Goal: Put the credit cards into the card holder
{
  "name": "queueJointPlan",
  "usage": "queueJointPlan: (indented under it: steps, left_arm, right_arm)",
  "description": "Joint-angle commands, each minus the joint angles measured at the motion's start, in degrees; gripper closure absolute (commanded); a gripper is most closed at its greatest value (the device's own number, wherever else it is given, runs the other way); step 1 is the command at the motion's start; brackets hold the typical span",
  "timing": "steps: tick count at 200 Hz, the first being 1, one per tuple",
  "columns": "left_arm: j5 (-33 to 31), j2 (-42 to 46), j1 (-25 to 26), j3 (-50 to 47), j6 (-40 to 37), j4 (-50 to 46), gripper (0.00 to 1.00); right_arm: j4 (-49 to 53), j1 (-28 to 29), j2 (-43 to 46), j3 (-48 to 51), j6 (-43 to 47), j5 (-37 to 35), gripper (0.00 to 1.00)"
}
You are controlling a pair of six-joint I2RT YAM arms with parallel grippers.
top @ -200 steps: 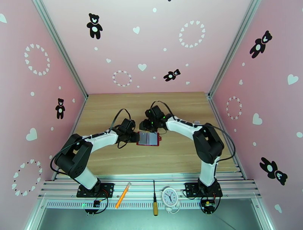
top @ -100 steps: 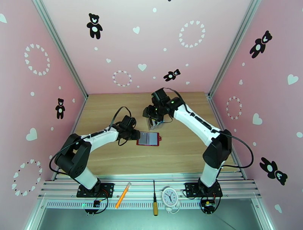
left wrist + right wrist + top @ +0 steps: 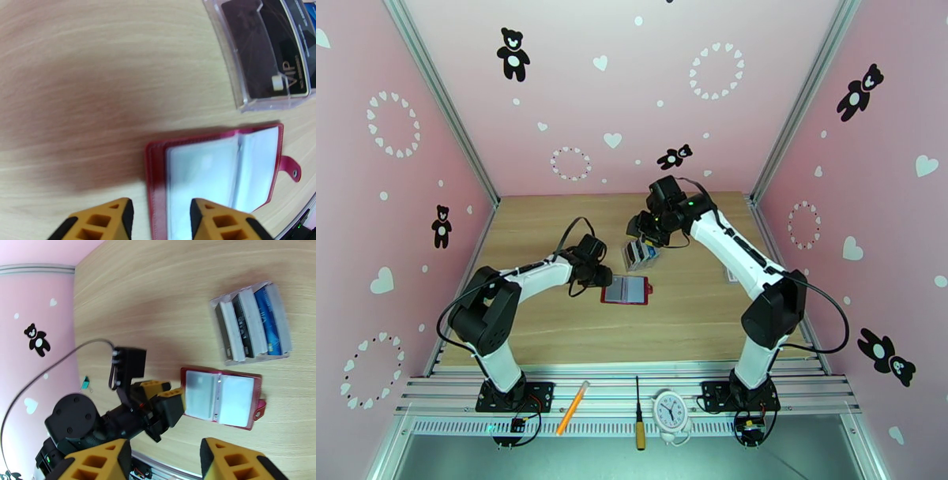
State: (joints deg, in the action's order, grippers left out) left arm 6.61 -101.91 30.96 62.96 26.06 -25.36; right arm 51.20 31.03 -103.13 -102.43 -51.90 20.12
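Credit cards (image 3: 247,329) stand on edge in the clear slotted stand (image 3: 256,357), just beyond the open card holder (image 3: 221,396) on the wooden table (image 3: 529,229). There is a black one with pale lettering (image 3: 229,332), a dark brown one marked VIP (image 3: 264,51) and a blue one (image 3: 268,325), each in its own slot. Expect them to be light, stiff and slick, with hardly any thickness to bite on. You would do best to pinch a card across its flat faces near the upper edge and lift it straight out. The stand looks light too, and could tip or drag along. Your right gripper (image 3: 164,449) hangs above the stand with its jaws well apart and nothing in them.

The card holder lies spread flat, dark-red cover down and grey clear pockets (image 3: 205,173) up. Its snap tab (image 3: 291,170) is on the side away from the left gripper (image 3: 160,209). It looks soft and floppy and will likely slide on the wood, so plan to pin it while a card goes in. Your left gripper sits at the holder's left edge, jaws partly open, with the edge of the cover lying between the fingers (image 3: 118,221). You have no clamp on it that I can see, and whether a fingertip presses it down I cannot tell. The pockets look pale and cloudy, and I cannot tell whether one already has a card in it. Their mouths are thin film, so a card's corner could snag there.
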Motion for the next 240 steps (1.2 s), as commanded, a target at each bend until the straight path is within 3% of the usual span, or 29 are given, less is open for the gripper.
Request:
queueJointPlan:
  steps: [1,137,240]
  left_arm:
    - [-0.8,-0.8,0.3,1.8,-0.6,-1.6,0.55]
    - [-0.6,-2.5,0.3,4.7,-0.8,-2.6,0.55]
    - [0.6,-5.4,0.3,10.1,0.0,-2.4,0.55]
  right_arm:
    - [-1.3,-0.3,1.5,1.2,0.5,2.1,0.48]
    - [-4.3,-2.9,7.2,7.2,0.2,2.3,0.48]
    - [-2.9,-3.8,5.1,5.6,3.2,-1.0,0.48]
